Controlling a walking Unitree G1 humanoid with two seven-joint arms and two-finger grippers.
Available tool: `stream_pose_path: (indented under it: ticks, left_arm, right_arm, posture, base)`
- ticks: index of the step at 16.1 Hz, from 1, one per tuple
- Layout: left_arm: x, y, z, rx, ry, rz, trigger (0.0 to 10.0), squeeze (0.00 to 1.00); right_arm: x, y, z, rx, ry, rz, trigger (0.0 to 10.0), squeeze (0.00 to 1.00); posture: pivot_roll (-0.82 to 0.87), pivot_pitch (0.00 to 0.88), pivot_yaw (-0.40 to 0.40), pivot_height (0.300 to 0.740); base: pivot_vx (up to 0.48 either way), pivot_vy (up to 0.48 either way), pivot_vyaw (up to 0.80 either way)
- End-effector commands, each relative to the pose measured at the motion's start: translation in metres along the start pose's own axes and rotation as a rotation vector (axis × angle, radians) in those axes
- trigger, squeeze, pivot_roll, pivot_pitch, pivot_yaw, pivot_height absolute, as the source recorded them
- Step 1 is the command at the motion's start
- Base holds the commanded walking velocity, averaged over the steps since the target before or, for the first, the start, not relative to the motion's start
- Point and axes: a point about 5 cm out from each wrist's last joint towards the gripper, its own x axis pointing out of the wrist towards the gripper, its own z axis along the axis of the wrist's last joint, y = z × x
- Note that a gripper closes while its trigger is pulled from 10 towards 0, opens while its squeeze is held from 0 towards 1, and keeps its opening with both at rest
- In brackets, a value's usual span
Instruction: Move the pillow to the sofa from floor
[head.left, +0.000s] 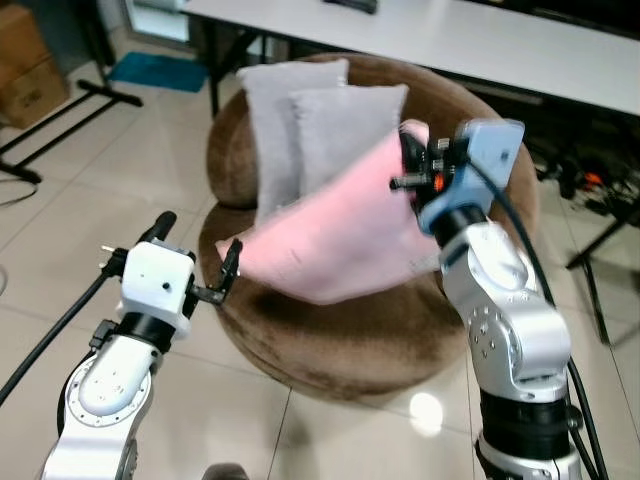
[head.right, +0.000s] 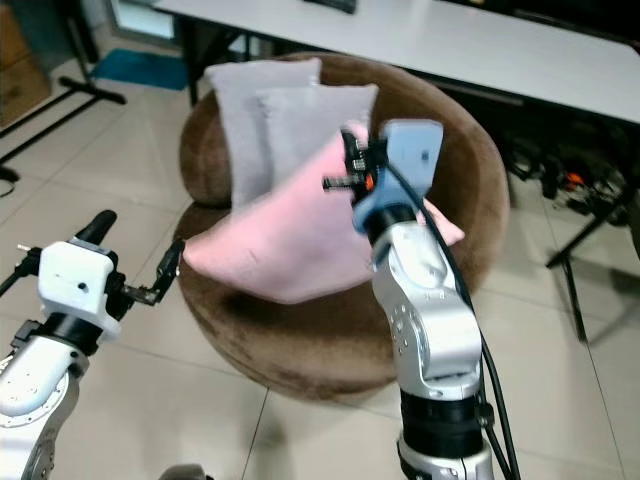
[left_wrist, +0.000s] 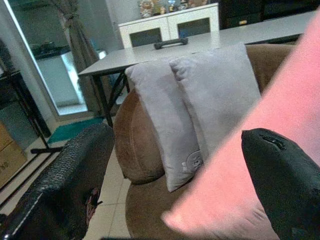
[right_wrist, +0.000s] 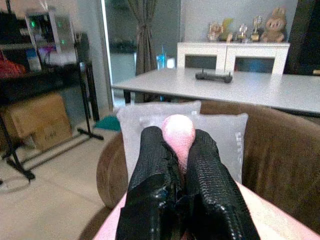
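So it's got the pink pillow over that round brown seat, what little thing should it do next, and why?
Probably lower the right pincer and lay the pillow on the seat. It pinches a corner of the pink pillow, which is still held up above the brown sofa in front of two grey cushions. The left pincer is open at the pillow's other corner.

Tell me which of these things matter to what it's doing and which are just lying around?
Part of the job: pink pillow, brown sofa, right end effector pinching the pillow's corner, left end effector open beside its lower corner.

Just lying about: two grey cushions, white table, cardboard box.
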Motion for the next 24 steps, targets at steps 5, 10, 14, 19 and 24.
stream_pose_path:
  ticks: [5,10,14,19,24]
  left_arm:
    - [0.001,-0.004,-0.004,-0.003,0.015,-0.013,10.0,0.85]
    - [0.001,-0.002,-0.004,-0.056,0.007,0.029,10.0,0.84]
    - [0.002,0.000,-0.003,-0.055,-0.003,0.051,10.0,0.85]
    - [0.002,0.000,-0.003,-0.059,0.005,0.056,10.0,0.84]
    - [0.001,0.001,-0.004,-0.059,0.013,0.057,10.0,0.84]
  right_arm:
    - [-0.015,-0.009,-0.031,0.024,0.062,-0.037,10.0,0.00]
    - [-0.016,-0.003,-0.033,0.045,0.049,0.023,10.0,0.00]
    - [-0.015,-0.006,-0.035,0.035,0.057,0.005,10.0,0.00]
    - [-0.014,-0.007,-0.036,0.065,0.061,0.004,10.0,0.00]
    - [-0.014,-0.006,-0.036,0.060,0.059,0.015,10.0,0.00]
  posture:
    - [0.16,0.000,-0.117,0.740]
    - [0.15,0.000,-0.117,0.740]
    - [0.15,0.000,-0.117,0.740]
    - [0.15,0.000,-0.115,0.740]
    - [0.15,0.000,-0.114,0.740]
  base:
    - [0.000,0.000,0.00]
    - [0.000,0.000,0.00]
    - [0.000,0.000,0.00]
    - [0.000,-0.411,0.00]
    - [0.000,-0.423,0.00]
